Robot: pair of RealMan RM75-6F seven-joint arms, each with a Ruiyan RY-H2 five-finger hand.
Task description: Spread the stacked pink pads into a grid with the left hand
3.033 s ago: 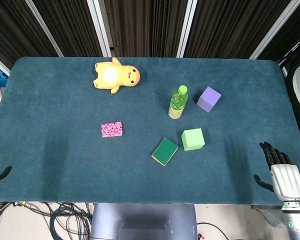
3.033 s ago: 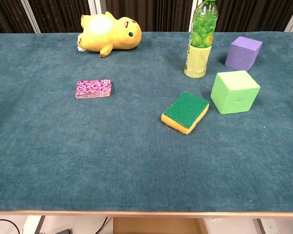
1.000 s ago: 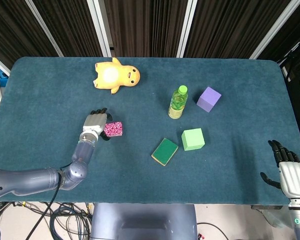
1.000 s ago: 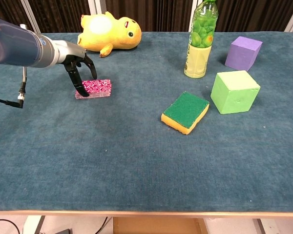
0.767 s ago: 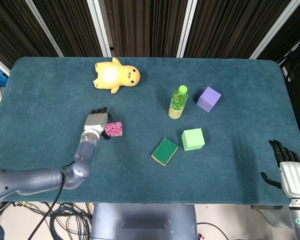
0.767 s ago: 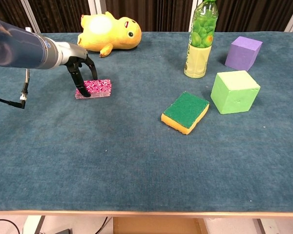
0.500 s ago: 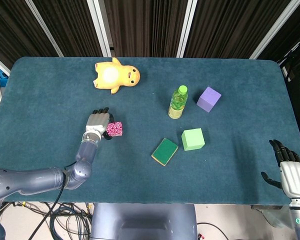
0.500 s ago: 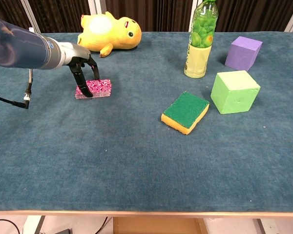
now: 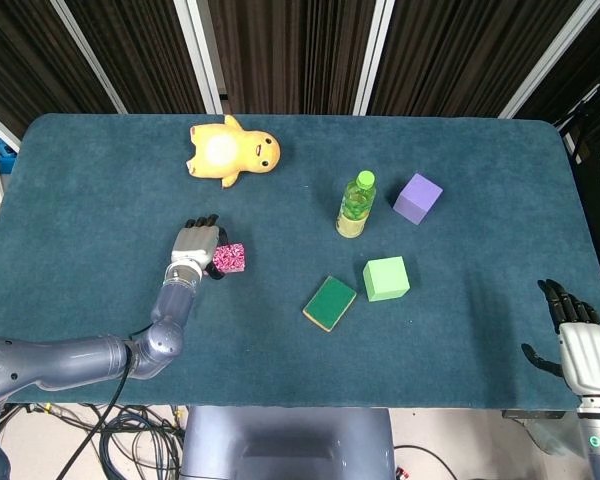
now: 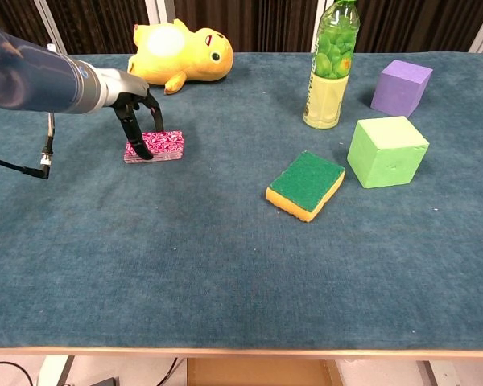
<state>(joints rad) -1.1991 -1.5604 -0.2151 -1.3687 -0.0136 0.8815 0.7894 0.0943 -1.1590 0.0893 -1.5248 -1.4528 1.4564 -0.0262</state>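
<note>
Pink pads (image 10: 158,145) sit stacked under the left hand (image 10: 134,107), fingers curled down onto them, grip unclear; pressing unevenly could drag the whole stack instead of one.

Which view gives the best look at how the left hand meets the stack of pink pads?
The chest view: from the side, the left hand has its fingertips down on the left end of the pink pads, whose layered edge shows. In the head view the hand covers that end from above, hiding contact.
</note>
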